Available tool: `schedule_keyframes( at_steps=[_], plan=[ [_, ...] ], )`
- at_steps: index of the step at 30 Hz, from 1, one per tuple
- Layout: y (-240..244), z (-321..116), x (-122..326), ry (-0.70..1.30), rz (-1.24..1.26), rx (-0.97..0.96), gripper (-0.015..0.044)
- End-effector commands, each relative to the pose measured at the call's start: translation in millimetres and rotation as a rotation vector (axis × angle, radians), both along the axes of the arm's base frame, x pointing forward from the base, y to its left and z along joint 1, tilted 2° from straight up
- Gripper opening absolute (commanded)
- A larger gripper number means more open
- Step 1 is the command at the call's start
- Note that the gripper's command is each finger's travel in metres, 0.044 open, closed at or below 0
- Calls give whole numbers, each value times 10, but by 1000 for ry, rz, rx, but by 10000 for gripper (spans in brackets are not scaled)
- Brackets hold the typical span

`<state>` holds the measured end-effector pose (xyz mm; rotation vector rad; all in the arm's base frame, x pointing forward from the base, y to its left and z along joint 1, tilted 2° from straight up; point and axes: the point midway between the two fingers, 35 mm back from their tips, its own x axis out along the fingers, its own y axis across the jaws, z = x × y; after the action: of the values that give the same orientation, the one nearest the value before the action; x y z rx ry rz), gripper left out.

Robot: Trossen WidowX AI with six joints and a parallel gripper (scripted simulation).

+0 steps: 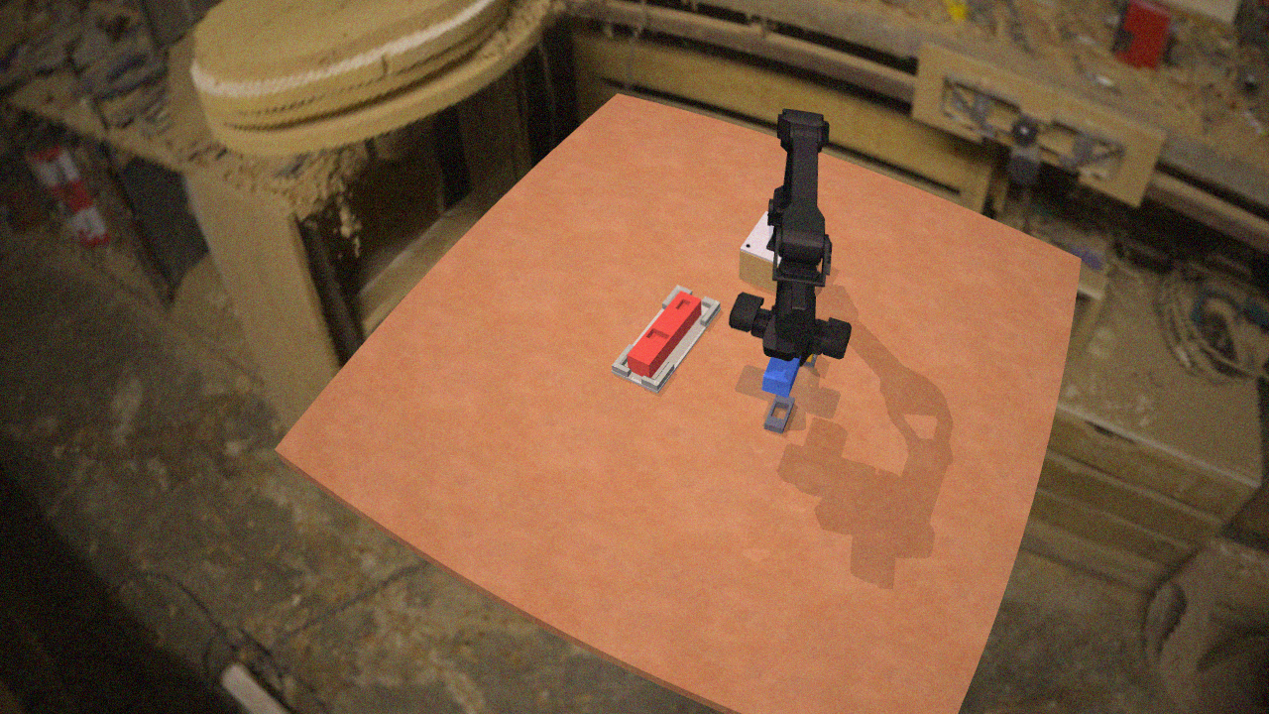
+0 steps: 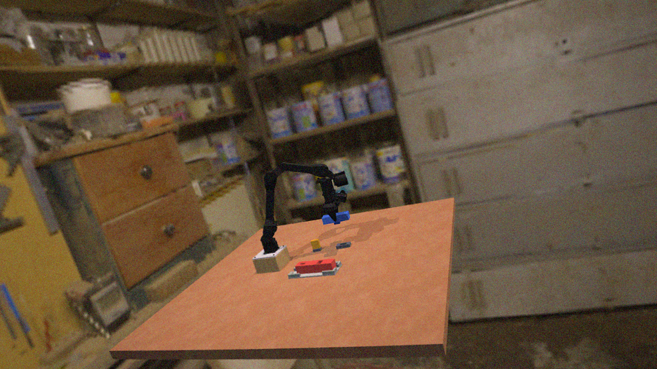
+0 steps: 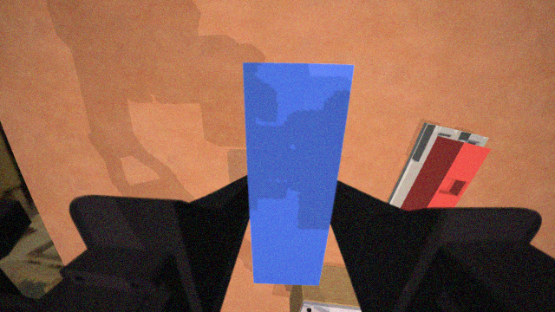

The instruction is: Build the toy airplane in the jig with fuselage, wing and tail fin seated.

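My hand [image 1: 791, 362] [image 2: 335, 217] [image 3: 289, 180] grips the blue wing [image 1: 779, 376] [image 2: 337, 217] [image 3: 294, 165] above the bench [image 1: 497, 425] [image 2: 282, 318] [image 3: 381, 39], well apart from the cradle [image 1: 658, 384] [image 2: 315, 274] [image 3: 402, 184]; the red fuselage [image 1: 665, 333] [image 2: 315, 266] [image 3: 442, 173] lies in the cradle.

On inspection, my arm [image 1: 803, 203] [image 2: 268, 200] is matte black throughout, its links slim and angular, with bulkier blocks at the joints. The hand [image 1: 787, 362] [image 2: 335, 219] [image 3: 289, 180] carries two dark fingers, broad and rounded at the outer ends, narrowing inward. A rounded dark block flanks each side of the wrist. Cables: I can distinguish none at this resolution.
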<state>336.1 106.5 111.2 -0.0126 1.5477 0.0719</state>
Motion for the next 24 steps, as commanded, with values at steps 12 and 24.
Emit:
schedule_keyframes(
  at_steps=[12,24],
  plan=[
    [-426,-58,69,-11,221,-12,0],
    [-815,-140,83,-17,426,-21,0]
  ],
)
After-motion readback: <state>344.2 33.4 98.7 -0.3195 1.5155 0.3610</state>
